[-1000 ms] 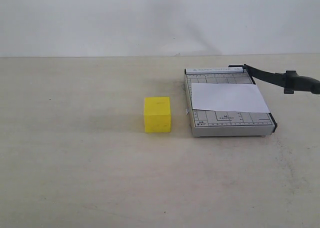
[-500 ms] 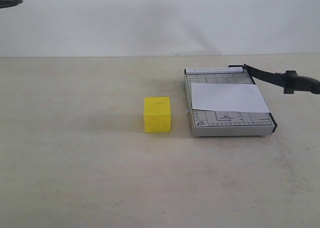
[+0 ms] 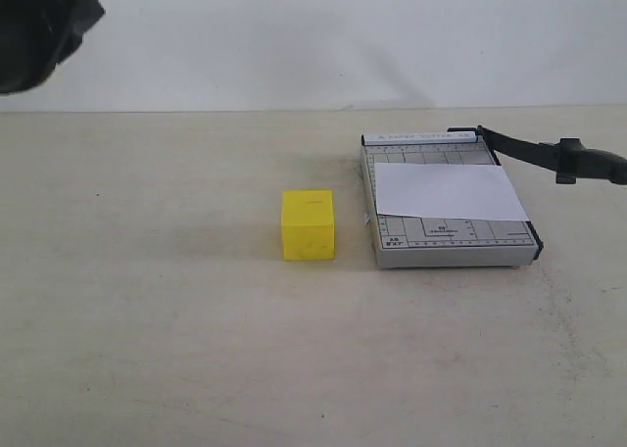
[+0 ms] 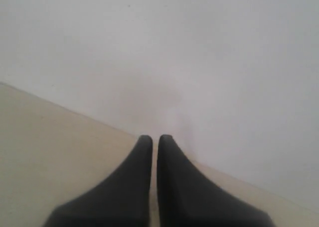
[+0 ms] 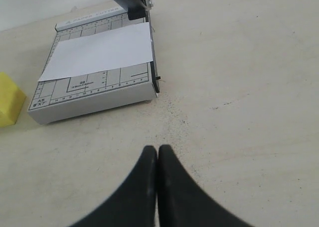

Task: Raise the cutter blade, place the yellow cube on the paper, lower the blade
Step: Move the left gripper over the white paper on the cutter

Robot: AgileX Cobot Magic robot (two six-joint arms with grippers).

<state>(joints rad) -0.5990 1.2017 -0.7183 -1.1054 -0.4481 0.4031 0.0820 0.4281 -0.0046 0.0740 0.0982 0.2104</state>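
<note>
Exterior: I'm seeing the yellow cube (image 3: 309, 224) sitting mid-frame on the beige table (image 3: 147, 349), the paper (image 3: 446, 190) lying on the trimmer board (image 3: 446, 246) at right, the cutter blade (image 3: 549, 155) standing raised. Left wrist: the left gripper (image 4: 155, 140) is pressing together, facing the white wall (image 4: 199, 48). Right wrist: the right gripper (image 5: 157, 152) is pressing together over the table.

left tool (image 4: 155, 139): matte black, tapered | right tool (image 5: 158, 149): matte black, tapered
</note>
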